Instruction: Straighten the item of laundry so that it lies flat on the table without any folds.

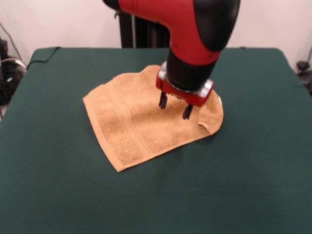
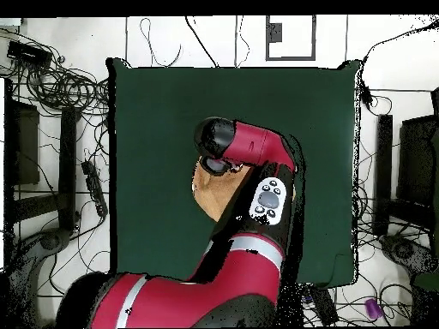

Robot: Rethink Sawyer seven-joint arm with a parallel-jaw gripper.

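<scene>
The orange-tan towel (image 1: 131, 114) lies mostly spread on the dark green table (image 1: 58, 185), near the middle. Its near right corner (image 1: 208, 126) is curled over on itself, and its far edge looks slightly rumpled. My gripper (image 1: 174, 107) hangs just above the right part of the towel, open, its two dark fingers (image 1: 163, 101) apart with nothing between them. In the overhead view the red arm covers nearly all of the towel (image 2: 208, 194); only a tan strip shows at the arm's left. The gripper itself is hidden there.
The green table (image 2: 163, 128) reaches well beyond the towel on every side. Cables and dark equipment (image 2: 60, 94) crowd the floor around the table. A dark bundle of cables (image 1: 7, 78) sits past the table's left edge in the front view.
</scene>
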